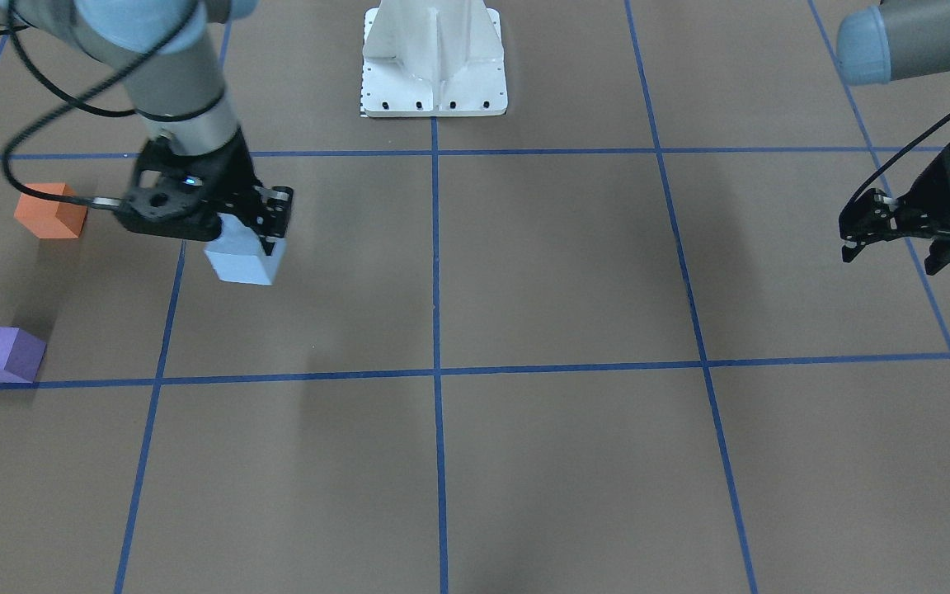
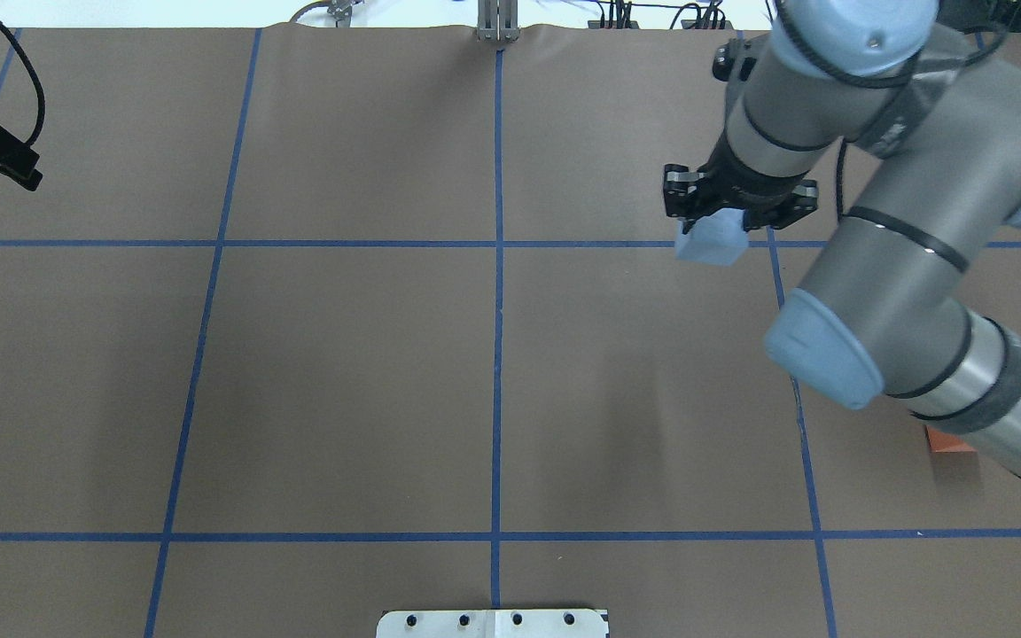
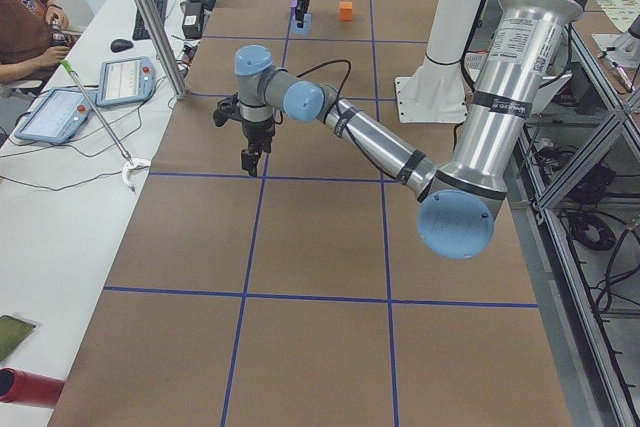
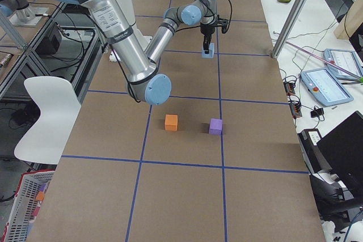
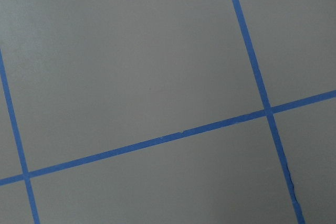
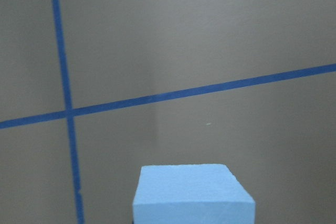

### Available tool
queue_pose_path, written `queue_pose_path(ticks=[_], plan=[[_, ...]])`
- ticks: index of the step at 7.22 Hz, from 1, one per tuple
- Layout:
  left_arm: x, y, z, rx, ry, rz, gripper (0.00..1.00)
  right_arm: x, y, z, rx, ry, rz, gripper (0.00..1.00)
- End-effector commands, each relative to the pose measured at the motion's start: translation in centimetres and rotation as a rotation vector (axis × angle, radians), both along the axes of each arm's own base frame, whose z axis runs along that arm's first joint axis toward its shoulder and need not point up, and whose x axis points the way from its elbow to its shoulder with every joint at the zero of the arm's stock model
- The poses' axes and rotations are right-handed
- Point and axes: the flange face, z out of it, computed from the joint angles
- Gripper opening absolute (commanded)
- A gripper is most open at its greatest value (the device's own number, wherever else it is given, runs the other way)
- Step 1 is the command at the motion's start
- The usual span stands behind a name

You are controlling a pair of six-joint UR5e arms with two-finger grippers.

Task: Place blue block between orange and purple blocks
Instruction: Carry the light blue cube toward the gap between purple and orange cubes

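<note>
Right claw (image 1: 256,239) pinching blue block (image 1: 237,266) aloft; cube, edges skewed to grid lines (image 1: 434,371).

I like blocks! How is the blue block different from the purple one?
The blue block is pale blue; the purple block is purple. The blue block is pinched in the right gripper and looks lifted off the table, while the purple block sits on the table with nothing touching it. The blue block hangs tilted; the purple block lies flat. Both are plain cubes of about the same size.
</note>
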Motion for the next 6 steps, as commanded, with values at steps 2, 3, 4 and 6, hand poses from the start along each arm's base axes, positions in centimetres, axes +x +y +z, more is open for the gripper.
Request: queue_pose_path(ticks=[2, 3, 4, 6], plan=[[0.1, 0.3, -0.4, -0.011, 0.033, 0.010, 1.00, 13.6, 2.6, 10.7, -0.001, 0.051, -0.115, 0.00], [0.1, 0.4, -0.6, -0.007, 0.035, 0.011, 1.00, 15.6, 3.8, 15.1, 0.015, 0.058, -0.123, 0.00], [0.2, 0.4, -0.6, -0.008, 0.036, 0.012, 1.00, 16.3, 5.1, 19.1, 0.078, 0.021, -0.116, 0.00], [0.3, 0.4, -0.4, -0.011, 0.033, 0.013, 1.00, 16.4, 5.4, 23.1, 0.045, 0.034, -0.115, 0.00]])
